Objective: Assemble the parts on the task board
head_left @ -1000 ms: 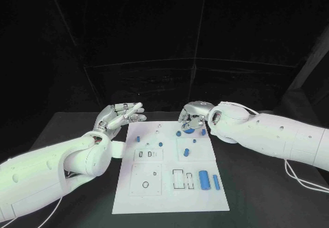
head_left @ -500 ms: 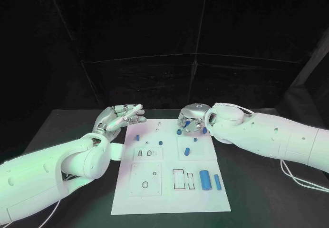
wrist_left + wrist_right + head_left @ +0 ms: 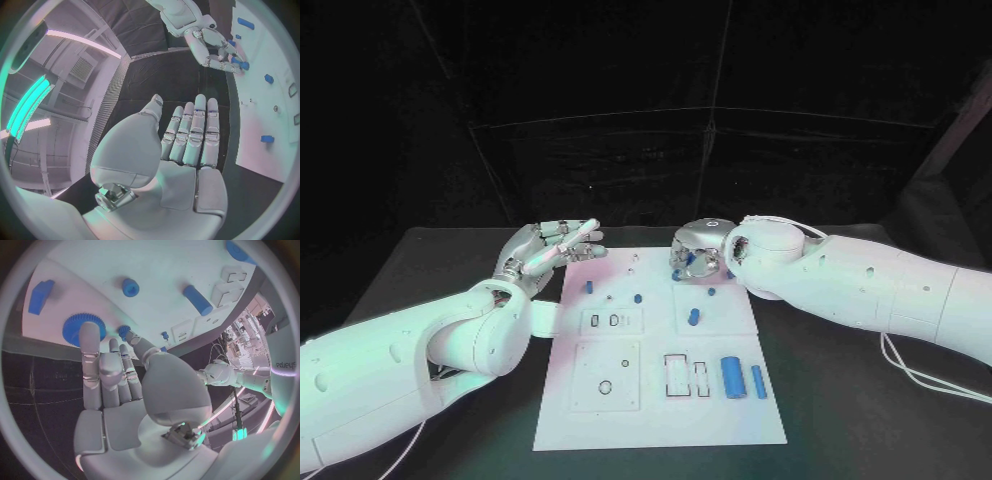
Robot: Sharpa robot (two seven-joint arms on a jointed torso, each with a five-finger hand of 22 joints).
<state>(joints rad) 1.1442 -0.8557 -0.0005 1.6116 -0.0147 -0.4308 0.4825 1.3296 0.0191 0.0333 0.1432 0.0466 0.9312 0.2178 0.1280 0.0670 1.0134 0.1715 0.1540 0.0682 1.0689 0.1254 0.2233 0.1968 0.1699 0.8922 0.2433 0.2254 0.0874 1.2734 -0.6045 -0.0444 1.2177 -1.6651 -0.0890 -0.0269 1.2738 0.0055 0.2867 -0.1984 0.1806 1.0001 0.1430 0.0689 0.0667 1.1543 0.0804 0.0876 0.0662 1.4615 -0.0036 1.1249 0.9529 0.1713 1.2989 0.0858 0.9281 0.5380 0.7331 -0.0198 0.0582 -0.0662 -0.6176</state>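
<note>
Right hand (image 3: 700, 254) over the task board's (image 3: 661, 420) far edge — fingertips on a blue gear (image 3: 80, 328), grip unclear; left hand (image 3: 554, 247) open, empty.

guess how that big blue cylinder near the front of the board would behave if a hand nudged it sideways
The big blue cylinder lies on its side on the flat white board, so it would probably roll rather than slide. It looks solid and stiff, likely light. The slimmer blue rod beside it could stop it.

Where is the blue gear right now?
The gear lies at the far end of the task board, right under the fingertips of the right hand.
</note>
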